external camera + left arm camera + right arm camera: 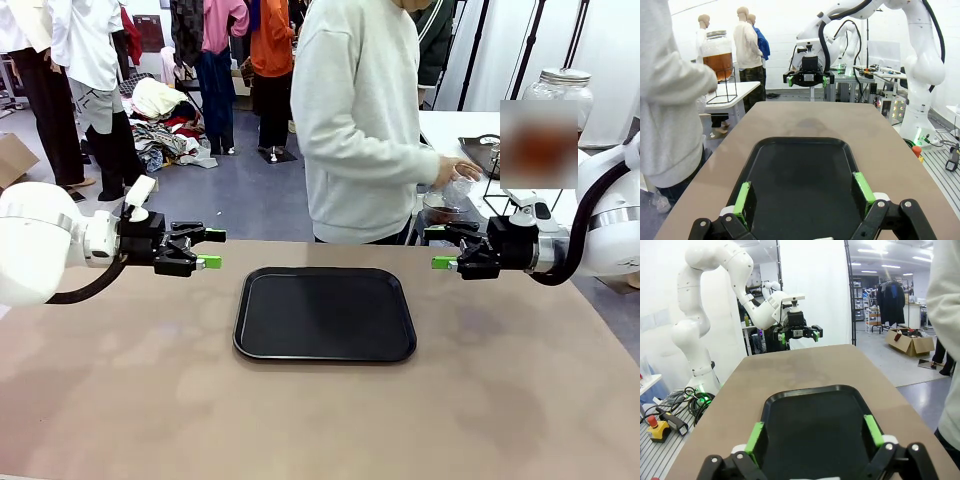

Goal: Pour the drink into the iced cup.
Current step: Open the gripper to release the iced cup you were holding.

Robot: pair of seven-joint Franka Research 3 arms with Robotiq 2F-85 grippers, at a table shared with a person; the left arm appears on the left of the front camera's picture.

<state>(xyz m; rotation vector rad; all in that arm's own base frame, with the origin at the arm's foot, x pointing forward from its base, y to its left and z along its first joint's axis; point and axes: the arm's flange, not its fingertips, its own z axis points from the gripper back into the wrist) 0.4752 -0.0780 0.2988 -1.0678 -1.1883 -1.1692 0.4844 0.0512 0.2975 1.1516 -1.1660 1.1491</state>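
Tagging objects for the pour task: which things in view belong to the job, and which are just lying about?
Job:
- glass jar of amber drink on a wire stand, side table
- clear cup in the person's hand
- left gripper, right gripper, both open, nothing held

Lying about:
- black tray, bare
- cardboard box on floor

black tray (800, 185), brown table (875, 130), drink jar (717, 55)
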